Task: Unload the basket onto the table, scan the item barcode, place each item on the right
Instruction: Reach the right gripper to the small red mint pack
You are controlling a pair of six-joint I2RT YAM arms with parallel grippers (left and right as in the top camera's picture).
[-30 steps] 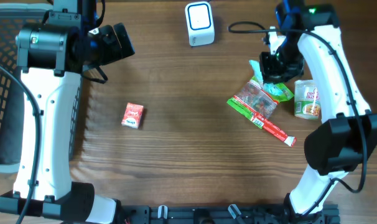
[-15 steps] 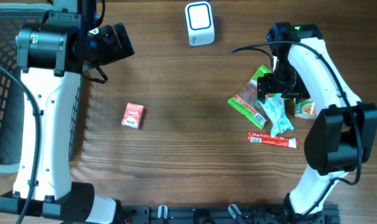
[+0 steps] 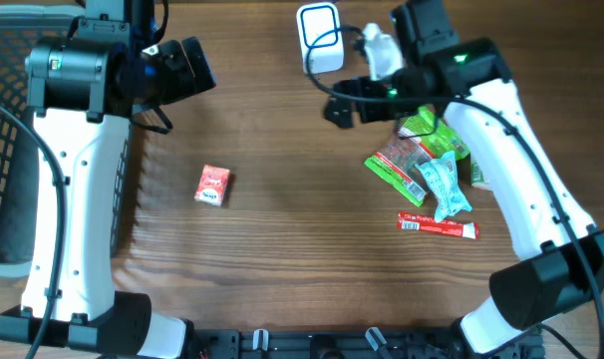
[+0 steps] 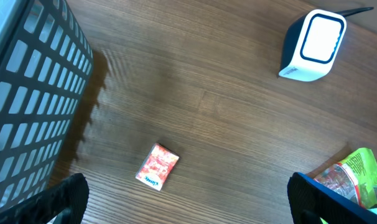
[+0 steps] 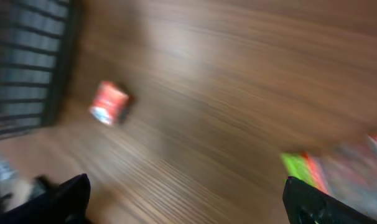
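The white and blue barcode scanner [image 3: 320,38] [image 4: 313,45] stands at the table's back edge. A small red box [image 3: 212,184] [image 4: 157,166] [image 5: 109,102] lies alone at left centre. On the right lies a pile of packets: a green and red one [image 3: 407,165], a light blue one [image 3: 447,184] and a red stick [image 3: 438,225]. My right gripper [image 3: 344,100] [image 5: 188,205] hangs open and empty just right of the scanner, left of the pile; its wrist view is blurred. Over the far left of the table, my left gripper [image 3: 187,65] [image 4: 191,205] is open and empty.
A dark mesh basket [image 3: 3,150] [image 4: 27,93] stands at the table's left edge. A cup [image 3: 478,172] is mostly hidden behind my right arm next to the pile. The scanner's black cable [image 3: 347,45] runs off to the right.
My right gripper opened and let go of the light blue packet, which now lies on the pile. The right arm swung up and left toward the scanner. The red stick shifted. The left arm stayed still.
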